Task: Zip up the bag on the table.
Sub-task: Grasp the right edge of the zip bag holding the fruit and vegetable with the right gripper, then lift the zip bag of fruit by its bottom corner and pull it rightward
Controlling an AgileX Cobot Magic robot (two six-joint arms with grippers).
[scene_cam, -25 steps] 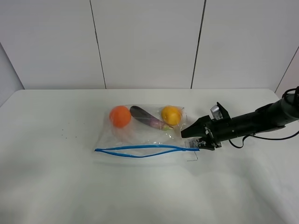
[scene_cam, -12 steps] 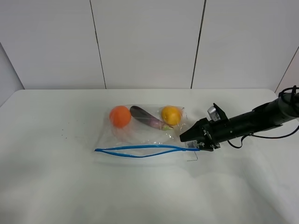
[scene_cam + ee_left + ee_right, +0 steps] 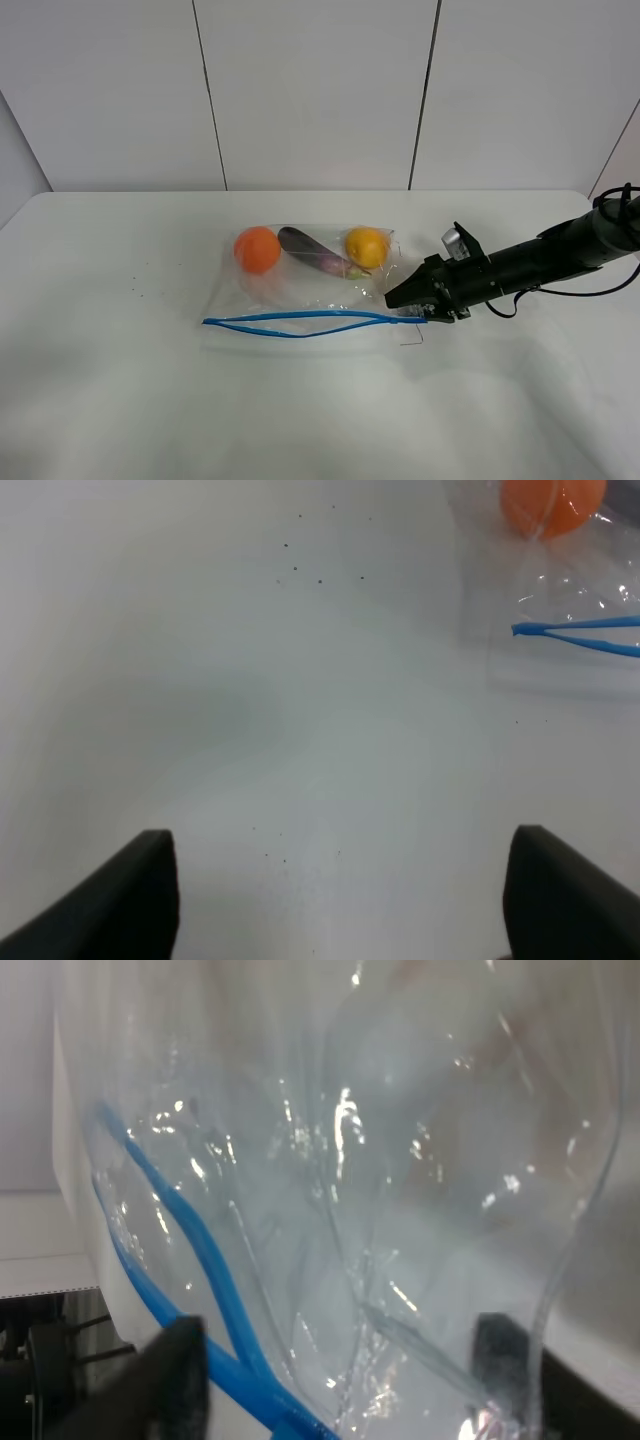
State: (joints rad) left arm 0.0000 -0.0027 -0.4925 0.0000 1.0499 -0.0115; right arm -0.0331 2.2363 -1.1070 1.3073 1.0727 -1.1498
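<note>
The right gripper (image 3: 408, 305) lay low at the right near corner of the bag (image 3: 300, 293). Its dark fingers (image 3: 178, 1375) were parted, straddling the crinkly plastic and the right end of the blue zipper strip (image 3: 300, 322) rather than pinched on them. The bag lay flat near the middle of the table (image 3: 110, 400), the strip's two tracks bowed apart along its near edge, with an orange (image 3: 258, 249), a purple eggplant (image 3: 318, 254) and a yellow fruit (image 3: 367, 246) along its far side. The left gripper (image 3: 340, 905) hung released over bare table left of the bag.
</note>
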